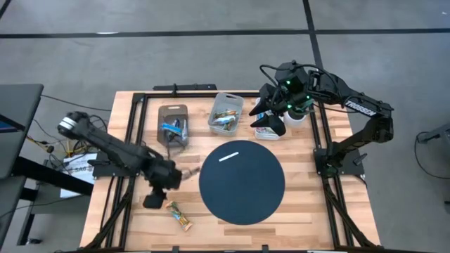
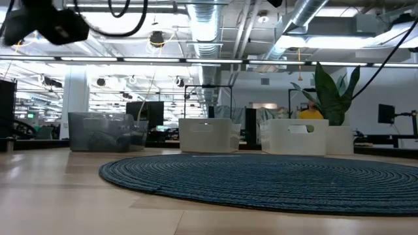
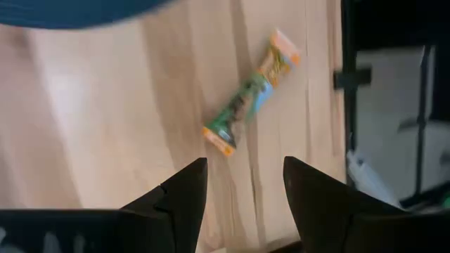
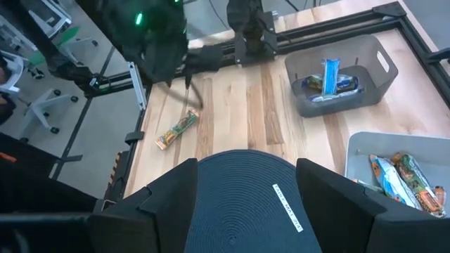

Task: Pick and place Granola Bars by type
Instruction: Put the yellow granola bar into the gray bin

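Observation:
One granola bar (image 1: pixel 179 216) in a green and orange wrapper lies flat on the wood near the table's near edge, left of the dark round mat (image 1: pixel 241 181); it also shows in the left wrist view (image 3: pixel 249 98) and the right wrist view (image 4: pixel 176 130). My left gripper (image 1: pixel 156 197) (image 3: pixel 242 190) hovers open just above and beside it, touching nothing. Blue bars lie in a grey bin (image 1: pixel 174 123) (image 4: pixel 337 77). Multicoloured bars lie in a second bin (image 1: pixel 226 112) (image 4: pixel 401 176). My right gripper (image 1: pixel 269 121) (image 4: pixel 246 183) is open over a white bin at the far right.
A thin white strip (image 1: pixel 230 156) (image 4: pixel 287 207) lies on the mat's far part. Three bins stand in a row along the far side (image 2: pixel 108 130) (image 2: pixel 209 135) (image 2: pixel 297 137). Black frame rails (image 1: pixel 130 140) run along the table's left and right sides.

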Tool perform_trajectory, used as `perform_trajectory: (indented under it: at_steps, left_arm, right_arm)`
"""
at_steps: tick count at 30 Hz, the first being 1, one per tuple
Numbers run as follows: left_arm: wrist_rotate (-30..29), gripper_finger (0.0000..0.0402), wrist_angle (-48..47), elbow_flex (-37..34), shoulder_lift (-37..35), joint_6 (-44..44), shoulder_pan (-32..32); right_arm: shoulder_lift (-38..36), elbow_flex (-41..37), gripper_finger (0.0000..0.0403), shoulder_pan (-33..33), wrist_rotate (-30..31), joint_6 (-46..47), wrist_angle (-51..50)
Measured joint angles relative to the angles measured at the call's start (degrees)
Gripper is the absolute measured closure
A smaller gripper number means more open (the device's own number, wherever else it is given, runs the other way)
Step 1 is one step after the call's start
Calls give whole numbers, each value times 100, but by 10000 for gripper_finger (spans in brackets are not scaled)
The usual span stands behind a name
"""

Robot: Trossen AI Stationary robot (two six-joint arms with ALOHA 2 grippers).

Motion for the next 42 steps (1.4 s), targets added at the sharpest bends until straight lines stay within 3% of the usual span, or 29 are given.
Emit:
perform_trajectory:
  at_steps: [7, 12, 16, 25, 35, 42]
  left_arm:
    - [-14, 223, 65, 0, 1138, 340, -613]
    - [-488, 223, 327, -1, 1813, 449, -908]
    - [-545, 223, 713, -2, 2167, 535, -1036]
    - [-1159, 223, 1379, -4, 2322, 382, -1144]
    - [-800, 248, 1727, -7, 2609, 533, -1398]
    - [-970, 255, 1786, -31, 2792, 361, -1490]
  right_arm:
    - [0, 0, 171, -1, 2, 7, 0]
    - [0, 0, 171, -1, -2, 5, 0]
    - [0, 0, 171, -1, -4, 5, -2]
    - [0, 0, 171, 0, -30, 7, -8]
    - [0, 0, 171, 0, -52, 16, -24]
    - [-2, 0, 171, -1, -63, 23, 0]
